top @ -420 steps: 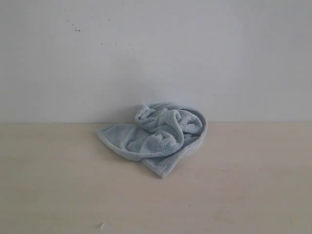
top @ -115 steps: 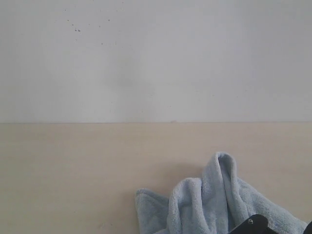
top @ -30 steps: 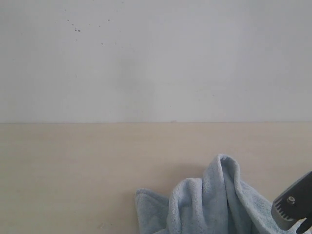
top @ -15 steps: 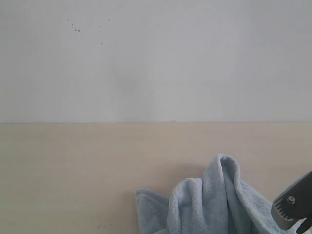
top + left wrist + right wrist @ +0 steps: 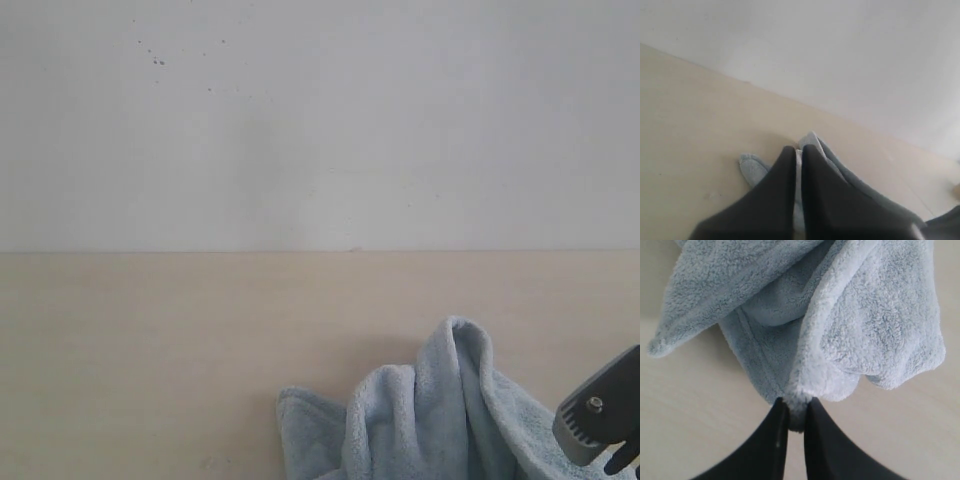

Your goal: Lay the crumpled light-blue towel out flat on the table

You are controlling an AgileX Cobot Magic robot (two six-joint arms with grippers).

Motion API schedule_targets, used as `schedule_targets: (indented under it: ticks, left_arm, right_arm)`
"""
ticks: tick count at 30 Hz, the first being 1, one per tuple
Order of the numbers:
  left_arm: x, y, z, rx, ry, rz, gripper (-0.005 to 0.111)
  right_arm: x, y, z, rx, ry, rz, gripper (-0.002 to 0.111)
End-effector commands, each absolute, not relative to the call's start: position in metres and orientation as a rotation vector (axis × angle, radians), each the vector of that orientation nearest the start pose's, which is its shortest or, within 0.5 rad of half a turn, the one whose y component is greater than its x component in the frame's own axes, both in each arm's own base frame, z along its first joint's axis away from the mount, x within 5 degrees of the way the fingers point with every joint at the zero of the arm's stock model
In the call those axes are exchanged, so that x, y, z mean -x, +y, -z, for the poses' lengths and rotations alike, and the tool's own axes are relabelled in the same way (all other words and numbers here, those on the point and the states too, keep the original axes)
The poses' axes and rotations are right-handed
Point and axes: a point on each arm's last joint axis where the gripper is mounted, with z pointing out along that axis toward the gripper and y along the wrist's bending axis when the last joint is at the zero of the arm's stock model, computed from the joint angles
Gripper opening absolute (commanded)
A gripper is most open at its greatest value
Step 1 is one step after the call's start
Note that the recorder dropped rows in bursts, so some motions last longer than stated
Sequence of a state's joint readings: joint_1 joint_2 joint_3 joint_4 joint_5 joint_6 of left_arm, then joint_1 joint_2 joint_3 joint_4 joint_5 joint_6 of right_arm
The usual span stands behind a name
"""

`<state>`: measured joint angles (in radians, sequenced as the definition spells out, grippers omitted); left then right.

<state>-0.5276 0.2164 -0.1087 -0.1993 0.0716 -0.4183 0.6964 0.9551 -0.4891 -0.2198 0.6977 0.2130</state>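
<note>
Jaws of the right gripper (image 5: 795,416) were clenched on a hem fold of the pale light-blue fluffy towel (image 5: 430,420), which lay bunched at the exterior frame's lower right on the smooth beige wooden table (image 5: 150,340). On the left gripper (image 5: 797,167) the jaws nearly met, but whether they held cloth was unclear. Spreading was barely begun.

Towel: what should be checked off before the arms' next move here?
1. Right gripper shut on the towel at its edge: ok.
2. Left gripper holding cloth: cannot tell; fingers nearly together, something pale in the gap.
3. Towel flat: not ok; bunched, one fold standing up.
4. Room to spread: ok; bare table shows left of the towel in the exterior view.
5. Whole towel in exterior view: not ok; cut off at the bottom edge.
</note>
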Motion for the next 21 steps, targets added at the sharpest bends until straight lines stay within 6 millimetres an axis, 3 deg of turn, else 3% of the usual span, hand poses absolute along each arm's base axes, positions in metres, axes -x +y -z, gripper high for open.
schedule_targets:
  ticks: [1,4,8,16,21]
  left_arm:
    - [-0.080,-0.054,-0.251,-0.088,1.793,0.797,0.004]
    - [-0.098,-0.069,-0.259,-0.158,1.864,0.744,0.004]
    - [-0.123,-0.086,-0.256,-0.232,1.968,0.660,0.004]
    - [-0.159,-0.109,-0.226,-0.299,2.105,0.545,0.004]
    - [-0.173,-0.117,-0.204,-0.173,2.191,0.570,0.004]
  right_arm:
    - [-0.126,0.089,-0.227,0.803,2.472,-0.075,0.010]
    - [-0.126,0.089,-0.227,0.803,2.472,-0.075,0.010]
    - [-0.126,0.089,-0.227,0.803,2.472,-0.075,0.010]
    - [-0.127,0.089,-0.227,0.802,2.464,-0.080,0.010]
    - [-0.127,0.089,-0.227,0.802,2.464,-0.080,0.010]
